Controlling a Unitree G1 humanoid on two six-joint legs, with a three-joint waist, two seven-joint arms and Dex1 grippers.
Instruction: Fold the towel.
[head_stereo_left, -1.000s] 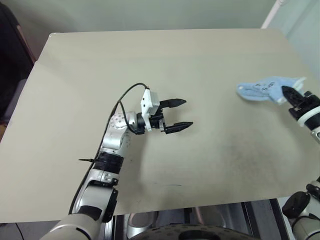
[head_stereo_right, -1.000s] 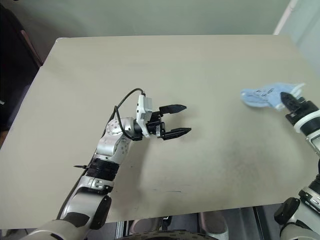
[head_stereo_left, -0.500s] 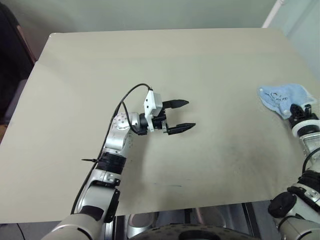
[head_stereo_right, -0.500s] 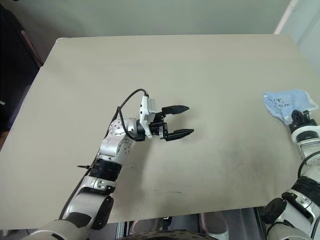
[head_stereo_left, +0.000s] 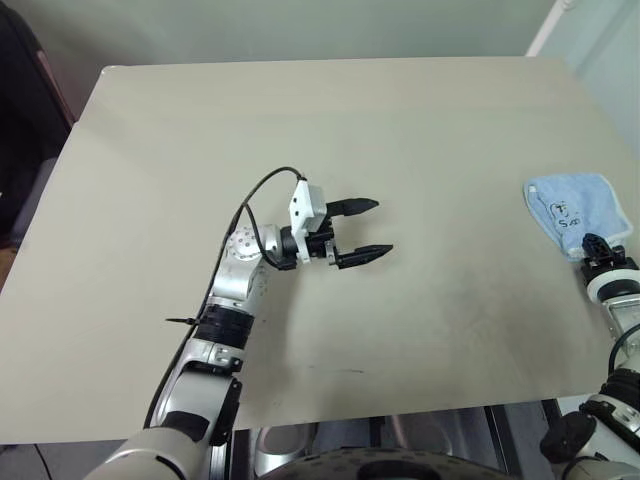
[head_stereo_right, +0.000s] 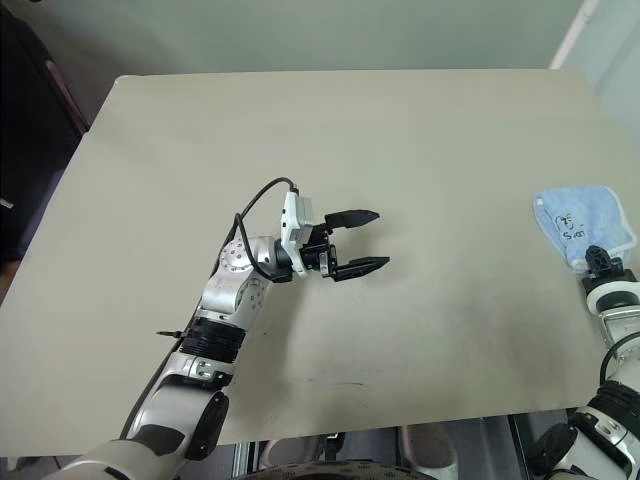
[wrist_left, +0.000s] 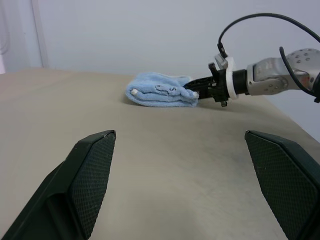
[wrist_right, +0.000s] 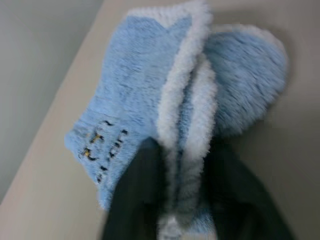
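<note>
The small fluffy light-blue towel with white edging (head_stereo_left: 572, 208) is lying folded near the right edge of the big tan table (head_stereo_left: 300, 140). The right gripper (wrist_right: 187, 165) is pinching its near edge between two fingers; I think it should let go gently. The left gripper (head_stereo_left: 362, 230) is hanging wide open, holding nothing, well apart.
</note>
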